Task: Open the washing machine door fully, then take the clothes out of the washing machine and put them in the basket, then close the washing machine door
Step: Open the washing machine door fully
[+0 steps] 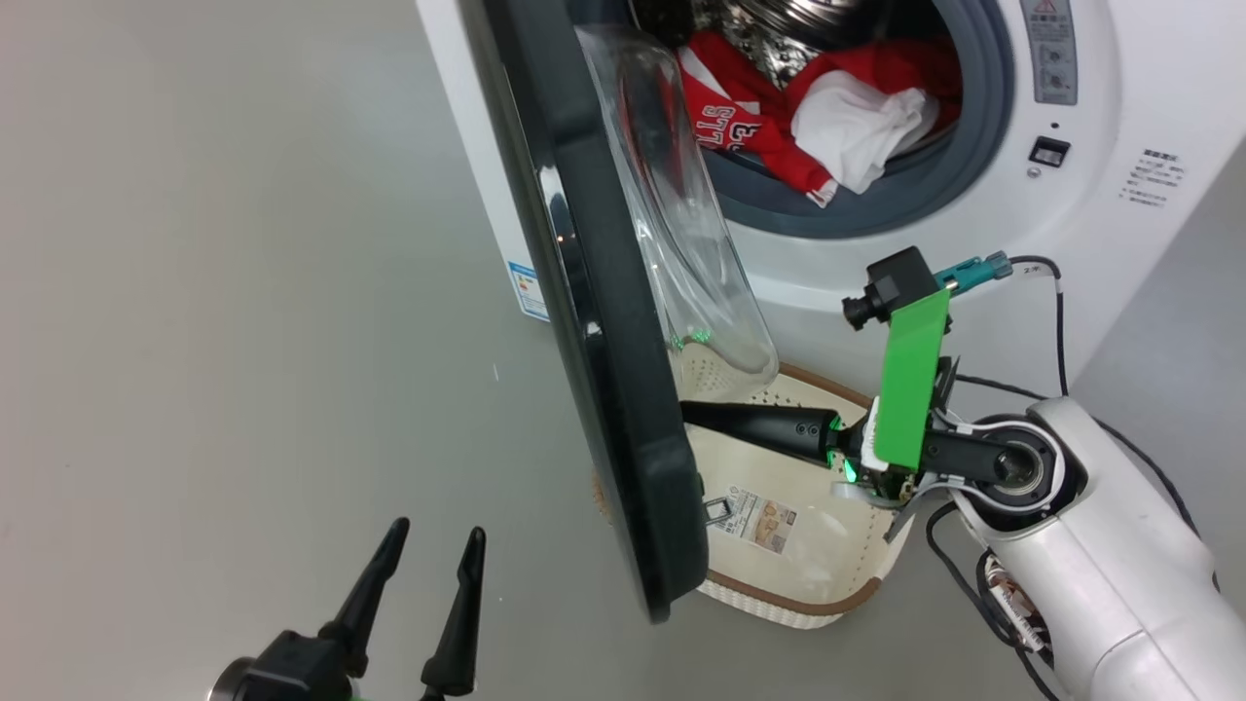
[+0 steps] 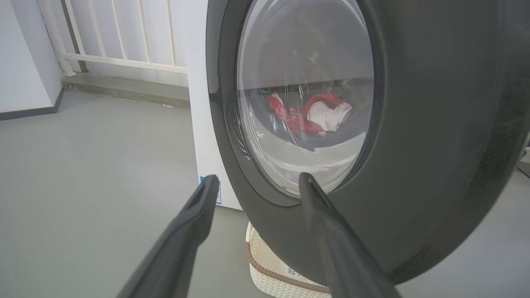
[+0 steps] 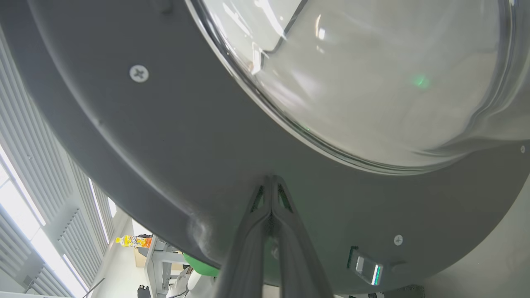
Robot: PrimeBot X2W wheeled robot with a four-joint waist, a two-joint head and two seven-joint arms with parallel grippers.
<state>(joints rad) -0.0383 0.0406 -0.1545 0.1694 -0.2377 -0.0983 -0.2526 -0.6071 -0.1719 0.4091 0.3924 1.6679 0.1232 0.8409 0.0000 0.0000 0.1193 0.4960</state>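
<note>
A: The left end effector (image 1: pixel 437 531) is hanging with its fingers spread wide, holding nothing. The washing machine door (image 1: pixel 604 321) is standing edge-on just to its right, apart from it.
B: Risk?
A: If the door is swinging wider, it's likely heading into those spread fingers.
B: Next.
A: The right end effector (image 1: pixel 689 412) is pinched shut, gripping nothing, with its tips pushing on the door's inner rim just below the glass bowl. Narrow tips on glossy plastic could be slipping onto the glass, and the door could be drifting back.
B: Clothes?
A: The clothes (image 1: pixel 779 107) are lying in the drum, beyond and above the right end effector. The basket (image 1: pixel 808 594) is sitting directly beneath it, no clothes in it, partly under the door's lower edge. The arm or door could be nudging it.
B: Writing?
A: There's a blue label (image 1: pixel 527 289) beyond the left end effector, unreadable. The jersey lettering is maybe "LLS" plus digits, not sure. The basket sticker (image 1: pixel 759 518) and the washing machine (image 1: pixel 1119 97) print are too small.
</note>
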